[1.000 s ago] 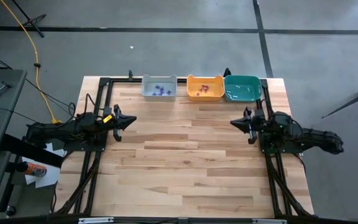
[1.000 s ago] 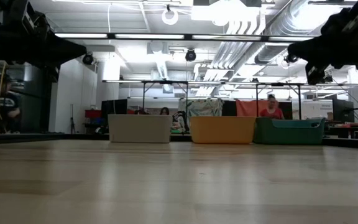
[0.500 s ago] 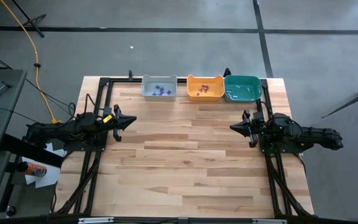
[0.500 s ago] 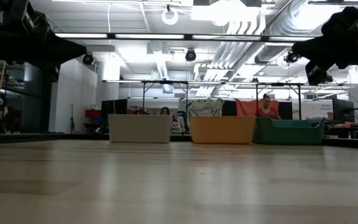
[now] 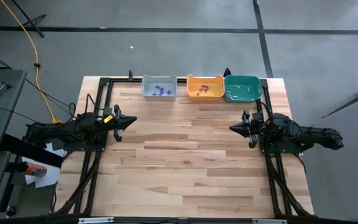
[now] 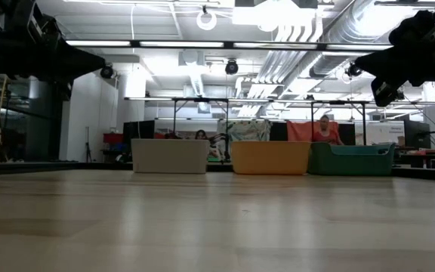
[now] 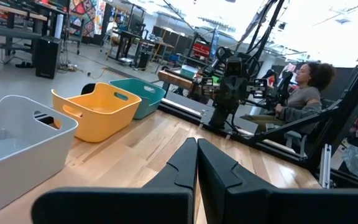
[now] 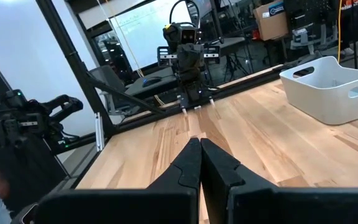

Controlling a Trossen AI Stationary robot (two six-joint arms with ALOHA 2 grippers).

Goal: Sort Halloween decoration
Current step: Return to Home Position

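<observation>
In the high view, the left gripper (image 5: 128, 121) was seen at the left edge of the table (image 5: 185, 162), folded over its frame and pointed inward. The right gripper (image 5: 235, 126) was mirrored at the right edge. Three bins were lined along the upper edge: the grey bin (image 5: 159, 77), the orange bin (image 5: 205, 76) and the teal bin (image 5: 242, 77). The purple trinkets (image 5: 161, 91) were held in the grey bin and the reddish trinkets (image 5: 202, 91) in the orange one. None could be made out on the boards or in either gripper.

In the low view, the left gripper (image 6: 93, 60) was found in the upper left of the frame and the right gripper (image 6: 362, 63) in the upper right, both raised well above the boards. The grey bin (image 6: 170, 156), orange bin (image 6: 270, 158) and teal bin (image 6: 351, 159) were ranged across the middle.

In the left wrist view, the left gripper (image 7: 196, 144) was shown with its fingers pressed together on nothing. The grey bin (image 7: 17, 143), orange bin (image 7: 98, 115) and teal bin (image 7: 138, 96) were set at the left of the frame.

In the right wrist view, the right gripper (image 8: 200, 144) was likewise closed and empty, with the grey bin (image 8: 328, 87) at the right.

The step in hand was judged to be the return to the rest pose, with the sorting apparently done. Little more than settling both arms was thought to be called for next.
</observation>
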